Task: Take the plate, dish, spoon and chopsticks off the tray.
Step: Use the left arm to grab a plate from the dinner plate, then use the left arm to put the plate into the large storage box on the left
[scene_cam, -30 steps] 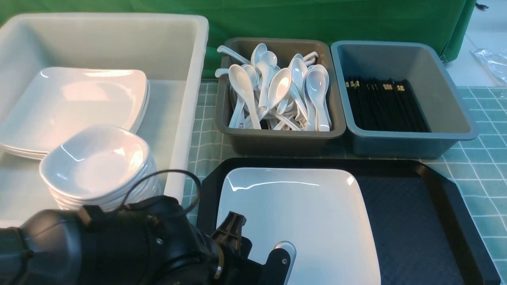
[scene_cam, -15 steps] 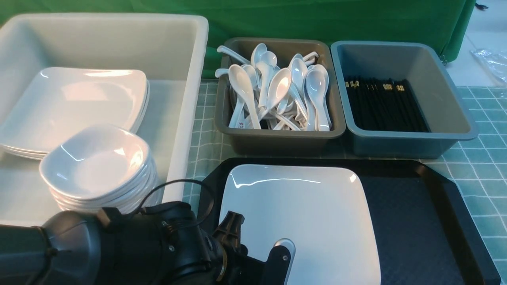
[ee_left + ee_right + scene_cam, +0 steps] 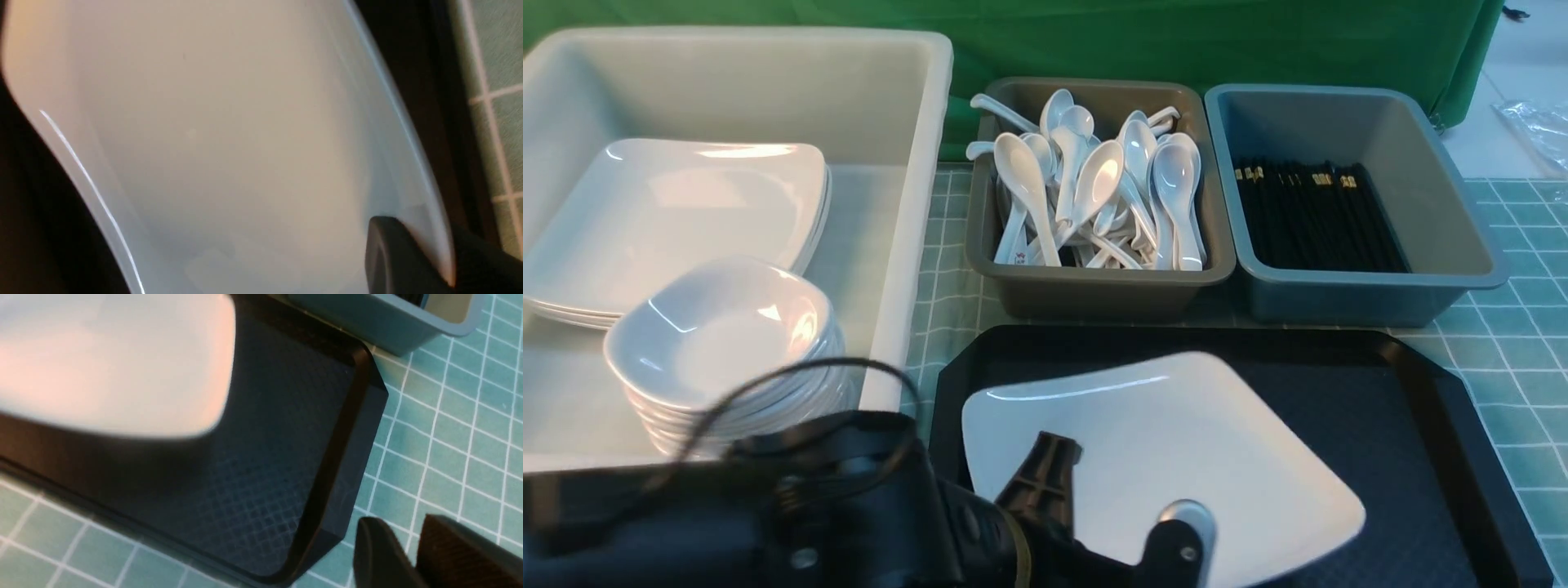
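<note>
The left gripper [image 3: 1115, 510] is clamped on the near rim of the plate [image 3: 1176, 425], which sits tilted and skewed over the left half of the tray [image 3: 1380, 457]. The right gripper [image 3: 404, 539] hangs beside the tray's corner, nothing seen in it; it is partly open

Your left arm [image 3: 768, 506] reaches in low from the near left and stretches toward the right. Your left gripper [image 3: 1180, 543] is clamped on the plate [image 3: 1176, 425] at its near rim, with one finger [image 3: 392, 257] lying on top. Your right gripper [image 3: 412, 559] hangs with its jaws slightly apart and empty.
</note>
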